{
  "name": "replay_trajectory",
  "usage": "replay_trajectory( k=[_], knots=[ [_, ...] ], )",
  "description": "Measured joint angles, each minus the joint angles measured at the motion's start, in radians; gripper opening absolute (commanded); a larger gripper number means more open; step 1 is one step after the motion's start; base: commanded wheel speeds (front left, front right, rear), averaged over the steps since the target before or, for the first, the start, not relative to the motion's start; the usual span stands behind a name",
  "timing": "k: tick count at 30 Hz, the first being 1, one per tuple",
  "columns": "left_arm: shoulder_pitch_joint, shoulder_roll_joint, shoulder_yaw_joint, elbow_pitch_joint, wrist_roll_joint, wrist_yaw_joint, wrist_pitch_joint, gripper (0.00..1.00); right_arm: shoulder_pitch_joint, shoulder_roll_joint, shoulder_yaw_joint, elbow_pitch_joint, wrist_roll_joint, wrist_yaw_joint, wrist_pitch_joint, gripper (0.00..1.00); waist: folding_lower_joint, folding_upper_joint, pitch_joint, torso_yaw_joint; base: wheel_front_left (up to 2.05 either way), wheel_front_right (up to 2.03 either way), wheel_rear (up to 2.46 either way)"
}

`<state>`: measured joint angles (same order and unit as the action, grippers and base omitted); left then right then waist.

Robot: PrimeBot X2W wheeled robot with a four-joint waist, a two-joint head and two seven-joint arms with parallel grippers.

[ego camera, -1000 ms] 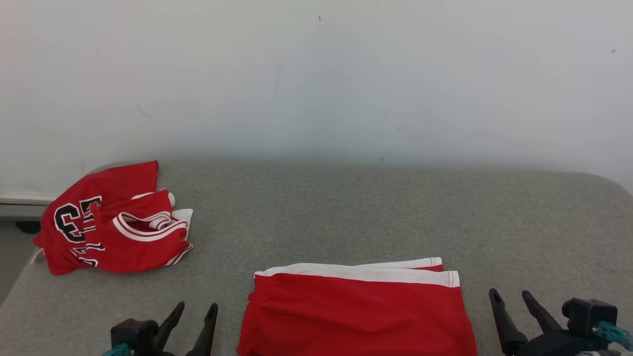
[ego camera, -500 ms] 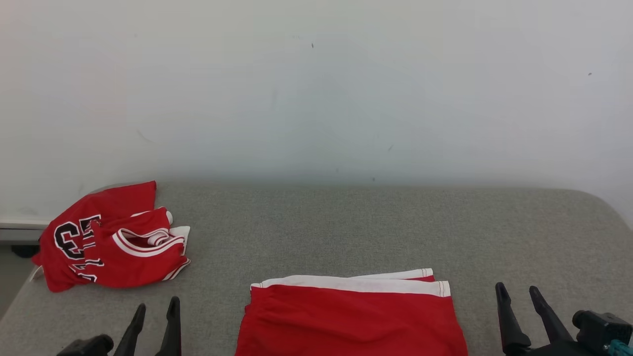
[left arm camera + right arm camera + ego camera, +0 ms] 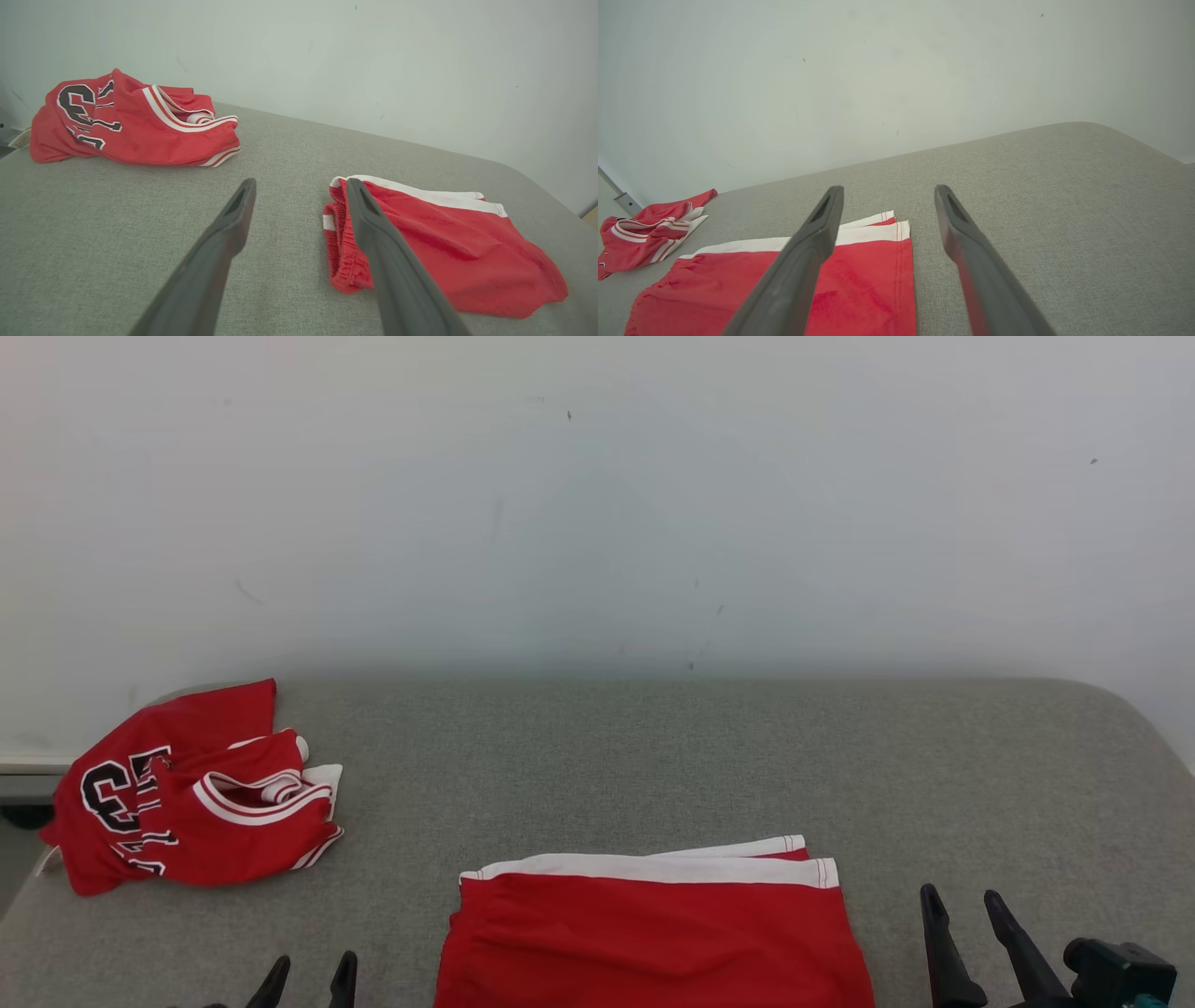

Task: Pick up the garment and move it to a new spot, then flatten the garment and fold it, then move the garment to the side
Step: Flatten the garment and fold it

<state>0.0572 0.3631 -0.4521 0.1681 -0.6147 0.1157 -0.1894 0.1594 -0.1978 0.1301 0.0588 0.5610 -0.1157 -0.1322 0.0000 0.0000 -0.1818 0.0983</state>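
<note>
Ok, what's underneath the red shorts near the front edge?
The red shorts lie flat on the grey table. A second white-banded layer peeks out beneath their far edge. Anything else under them is covered by the fabric.

Grey fabric-covered bench (image 3: 607,756) before a plain white wall (image 3: 597,504).
A crumpled red jersey with black numerals (image 3: 215,812) lies near the bench's far left corner.

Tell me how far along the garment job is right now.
Looks done: the red shorts lie flat and folded on the grey table before the robot. In hand: nothing; the left gripper and right gripper are open and empty. Left: probably moving the shorts aside; the red jersey lies crumpled at far left.
</note>
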Motion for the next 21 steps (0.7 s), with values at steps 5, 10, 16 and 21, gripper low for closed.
replay_trajectory(
  k=[5,10,16,21],
  knots=[
    [0.000,0.016,-0.007,-0.028,0.028,0.007,0.036,1.00,0.000,0.005,0.002,0.000,-0.002,0.000,0.000,1.00,0.0000,0.0000,0.006,-0.006,0.00,0.00,0.00],
    [0.000,0.013,-0.005,-0.056,0.027,0.007,0.067,1.00,0.000,0.004,0.003,0.002,-0.006,0.000,0.010,1.00,0.0000,0.0000,0.013,-0.011,0.00,0.00,0.00],
    [0.001,0.011,-0.002,-0.085,0.036,0.008,0.102,1.00,-0.020,0.000,0.017,0.041,-0.009,-0.004,0.084,1.00,0.0000,0.0000,0.027,-0.015,0.00,0.00,0.00],
    [-0.001,0.003,-0.003,-0.102,0.047,0.008,0.129,1.00,-0.121,-0.016,0.028,0.128,-0.009,-0.007,0.211,1.00,0.0000,0.0001,0.046,-0.014,0.00,0.00,0.00]
  ],
)
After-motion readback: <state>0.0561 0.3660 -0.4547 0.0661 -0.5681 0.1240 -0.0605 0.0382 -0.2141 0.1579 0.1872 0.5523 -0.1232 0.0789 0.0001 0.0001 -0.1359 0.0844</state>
